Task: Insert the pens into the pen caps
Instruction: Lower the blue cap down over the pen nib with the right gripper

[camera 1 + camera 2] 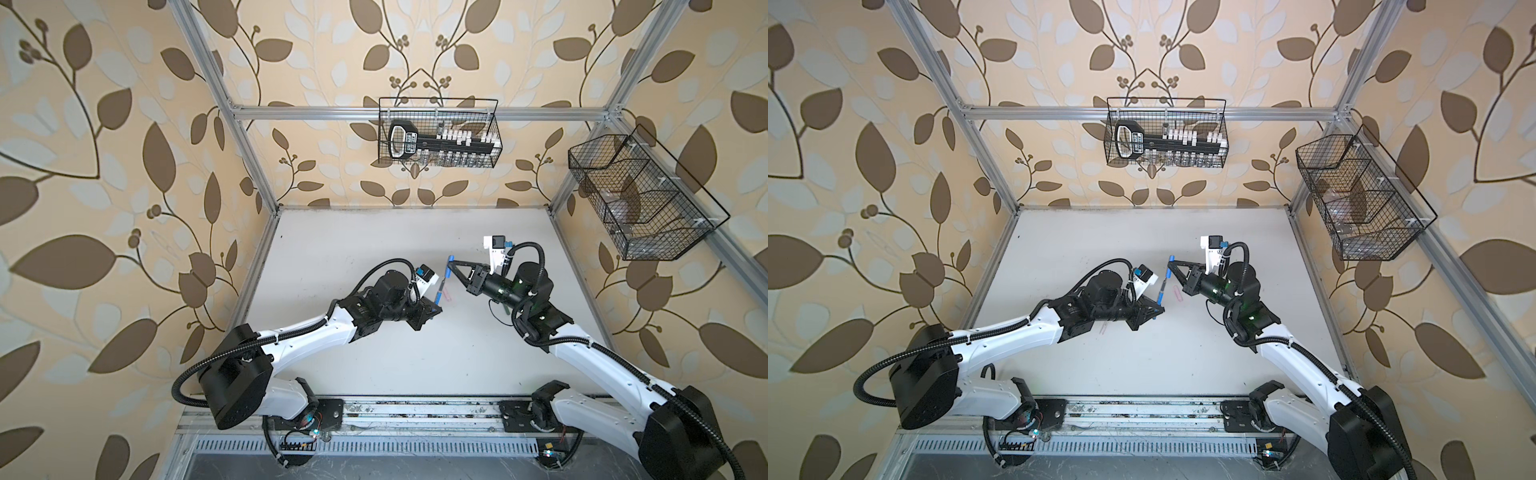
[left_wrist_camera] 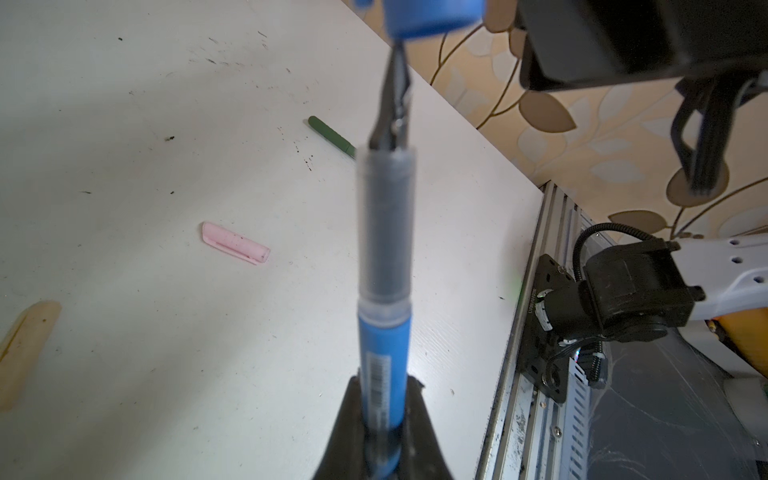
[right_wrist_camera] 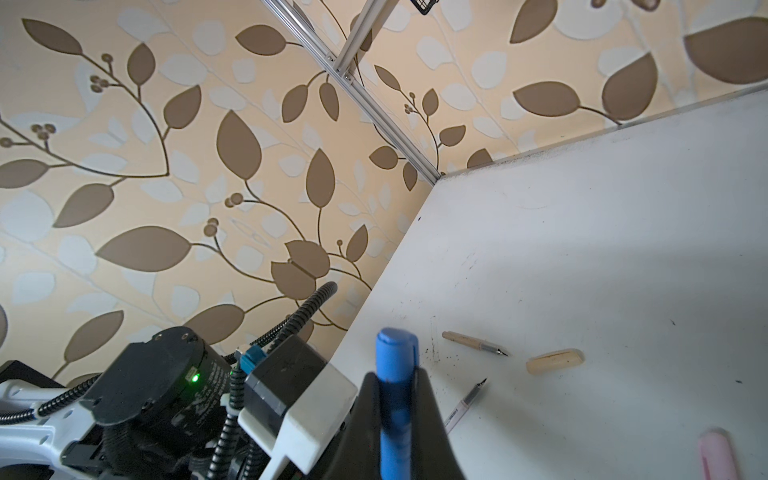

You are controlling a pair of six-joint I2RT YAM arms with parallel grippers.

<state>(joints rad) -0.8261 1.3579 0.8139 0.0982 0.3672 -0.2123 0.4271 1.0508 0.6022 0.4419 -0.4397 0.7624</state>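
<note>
My left hand (image 2: pixel 382 415) holds the blue pen (image 2: pixel 384 361), dark tip at the mouth of the blue cap (image 3: pixel 397 353) in my right hand (image 3: pixel 397 399); the pink cap (image 2: pixel 236 243) lies near it.

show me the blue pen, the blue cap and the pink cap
blue pen (image 2: pixel 384 357): left wrist view, on the blue lower barrel, by the barcode label.
blue cap (image 3: pixel 395 359): right wrist view, on the upper half below its rounded end.
pink cap (image 2: pixel 236 243): left wrist view, on the middle of its side.

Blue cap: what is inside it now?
The blue pen puts its dark tip at the mouth of the blue cap. The cap's wall hides whether the tip is inside.
</note>
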